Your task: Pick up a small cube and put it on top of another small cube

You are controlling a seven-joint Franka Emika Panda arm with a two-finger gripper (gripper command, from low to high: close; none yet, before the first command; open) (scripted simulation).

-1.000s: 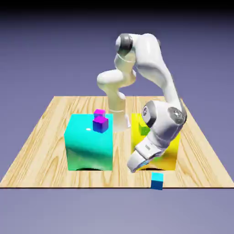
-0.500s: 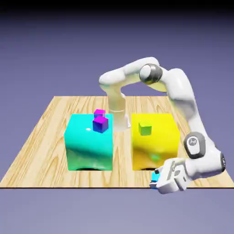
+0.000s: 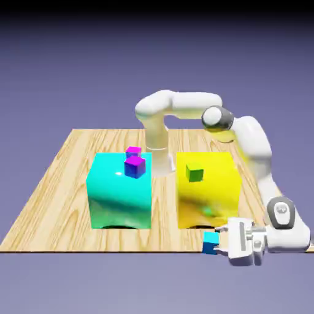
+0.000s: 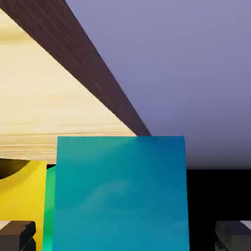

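Observation:
The small cube [image 3: 210, 242], cyan on top with blue sides, sits at the table's front edge in front of the yellow block. My gripper [image 3: 222, 243] lies level with it, reaching in from the exterior view's right, fingers on either side of it. In the hand view the small cube [image 4: 120, 196] fills the middle, and a gap shows between it and each grey fingertip [image 4: 17, 235], so my gripper [image 4: 125, 238] is open. Another small cube [image 3: 195, 173], plain green, rests on top of the large yellow block [image 3: 207, 199].
A large cyan block [image 3: 119, 196] stands at the exterior view's left, carrying a tiny blue cube with a magenta top [image 3: 135, 166] and a tiny magenta cube [image 3: 133, 151]. The wooden table [image 3: 55, 190] ends just under the small cube. The yellow block [image 4: 19, 191] shows in the hand view.
The arm swung from in front of the yellow block out to the exterior view's right and down. The hand turned level and its open fingers moved in around the small cube.

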